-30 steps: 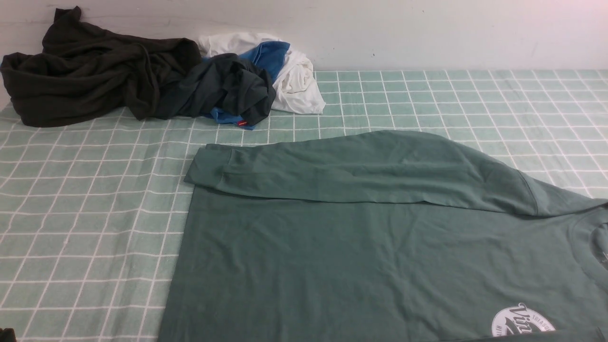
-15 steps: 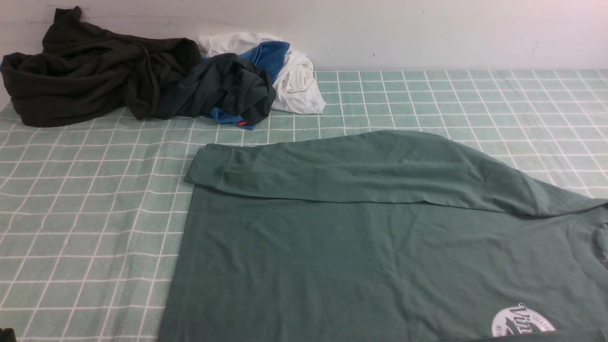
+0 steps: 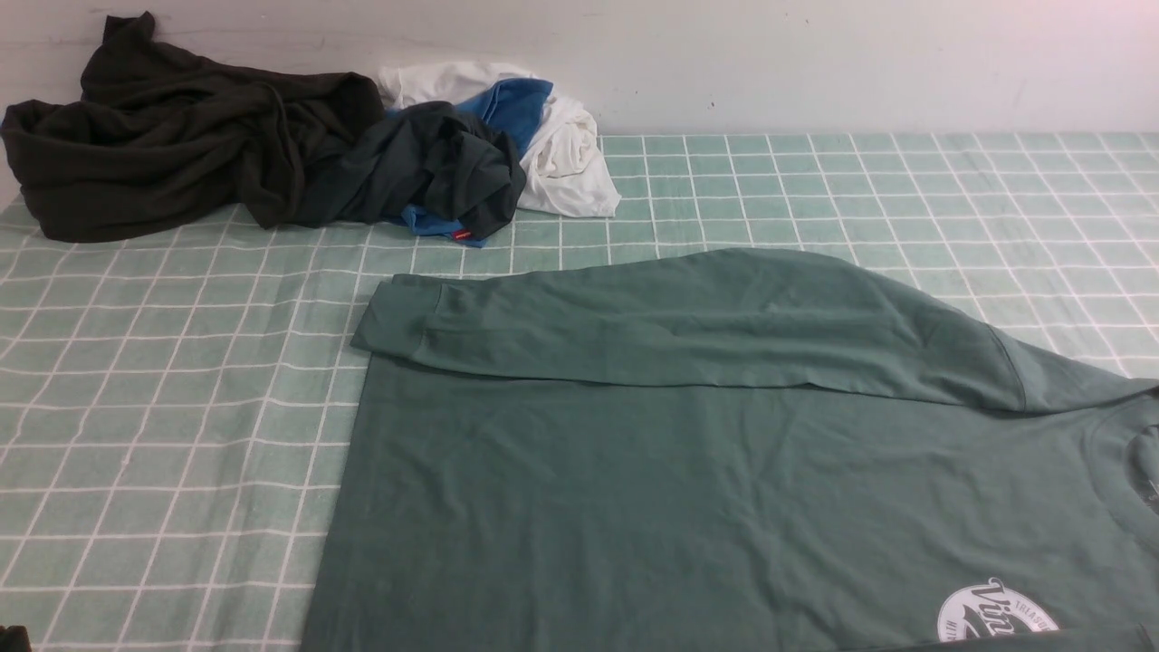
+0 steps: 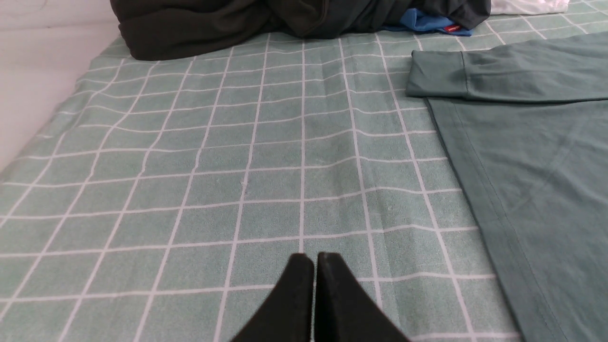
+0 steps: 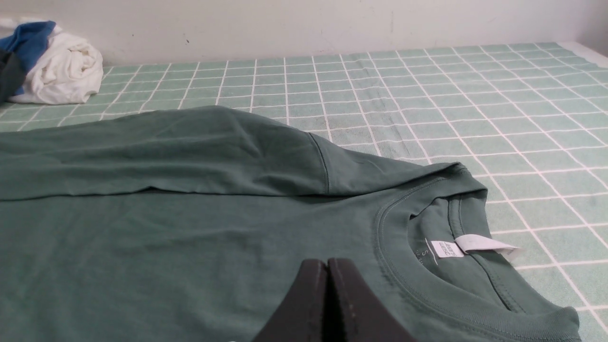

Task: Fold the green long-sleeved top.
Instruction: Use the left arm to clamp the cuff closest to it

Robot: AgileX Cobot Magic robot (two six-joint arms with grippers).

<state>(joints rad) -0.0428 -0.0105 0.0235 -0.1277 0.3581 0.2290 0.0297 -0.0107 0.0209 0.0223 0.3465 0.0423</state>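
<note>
At the counter's (image 3: 181, 407) far left corner lies one black-brown garment (image 3: 181, 136). The left hand (image 4: 308, 259) is closed, empty. The green long-sleeved top (image 3: 579, 489) spreads from mid-counter toward the right, one sleeve folded over it. The right hand (image 5: 327, 266) is also closed, empty.

We see a black-brown garment (image 3: 181, 136), a blackish garment (image 3: 426, 167), blue cloth (image 3: 512, 109) and white cloth (image 3: 570, 158) bunched together near the wall (image 3: 815, 63).
</note>
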